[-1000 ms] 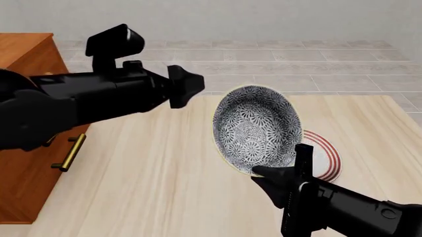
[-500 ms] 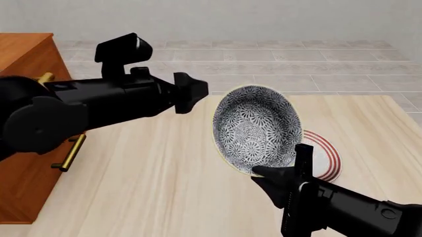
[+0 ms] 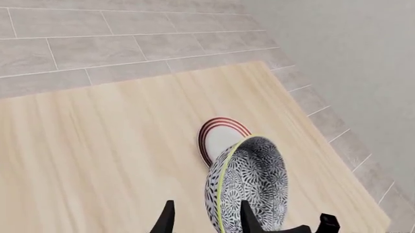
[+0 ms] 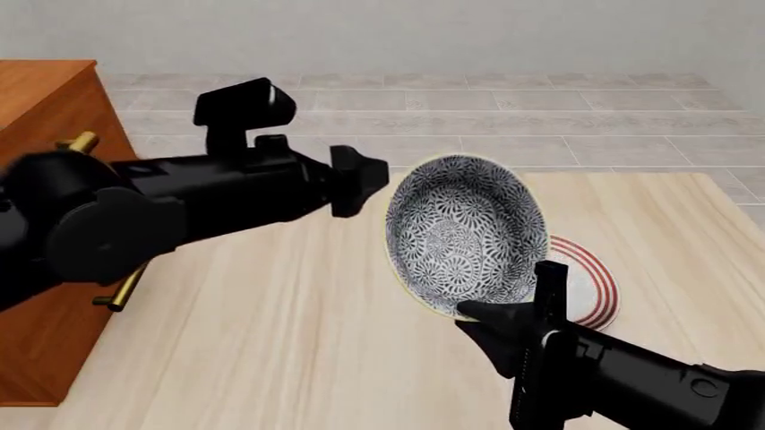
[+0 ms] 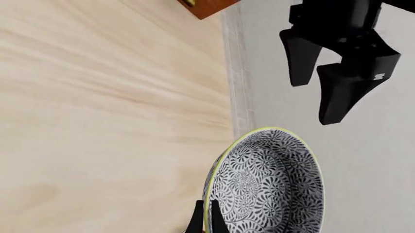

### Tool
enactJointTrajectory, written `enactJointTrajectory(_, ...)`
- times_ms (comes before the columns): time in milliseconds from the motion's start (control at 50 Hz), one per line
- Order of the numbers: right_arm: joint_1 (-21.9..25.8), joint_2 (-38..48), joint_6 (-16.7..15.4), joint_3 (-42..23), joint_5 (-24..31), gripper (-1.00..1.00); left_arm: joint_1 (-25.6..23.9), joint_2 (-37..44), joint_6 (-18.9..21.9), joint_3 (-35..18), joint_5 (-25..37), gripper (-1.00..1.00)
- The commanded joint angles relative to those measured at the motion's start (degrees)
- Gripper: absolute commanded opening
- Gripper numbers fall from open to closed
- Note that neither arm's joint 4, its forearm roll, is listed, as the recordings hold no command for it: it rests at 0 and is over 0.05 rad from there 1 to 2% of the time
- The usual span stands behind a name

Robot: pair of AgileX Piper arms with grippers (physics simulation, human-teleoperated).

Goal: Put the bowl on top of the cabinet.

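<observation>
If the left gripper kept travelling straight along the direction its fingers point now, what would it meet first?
Most likely the bowl. The left gripper is open, and in its wrist view the bowl's rim, held tilted by the right gripper, lies just ahead between the fingers. The remaining gap is hard to judge.

Left black robot arm enters from the left of the front view, extended roughly horizontally toward centre. Its black two-finger left gripper [image 4: 358,179] is at mid-height of the view; the 2 fingers are parted with a clear gap between them, nothing held between them; also visible in the right wrist view [image 5: 337,73]. Right black robot arm enters from the lower right corner, angled up and left. Its black two-finger right gripper [image 4: 478,313] is pinched onto the rim of the black-and-white floral bowl [image 4: 464,235], which is lifted and tilted on edge.
</observation>
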Motion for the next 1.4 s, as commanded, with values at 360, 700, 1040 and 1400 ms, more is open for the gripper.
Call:
enactJointTrajectory(360, 0.0, -0.3, 0.1, -0.3, -0.2, -1.0, -0.1, 2.4, 0.5, 1.1, -2.4, 1.0)
enactJointTrajectory(700, 0.0, -0.3, 0.1, -0.3, -0.2, -1.0, -1.8, 4.3, 0.2, 0.8, -3.5, 1.0)
enactJointTrajectory(1040, 0.0, -0.3, 0.1, -0.3, -0.2, -1.0, -1.7, 6.6, 0.1, 1.3, -5.4, 1.0)
enactJointTrajectory(1400, 0.0, -0.3, 0.1, -0.3, -0.2, -1.0, -1.6, 8.3, 0.2, 1.7, -6.7, 1.0)
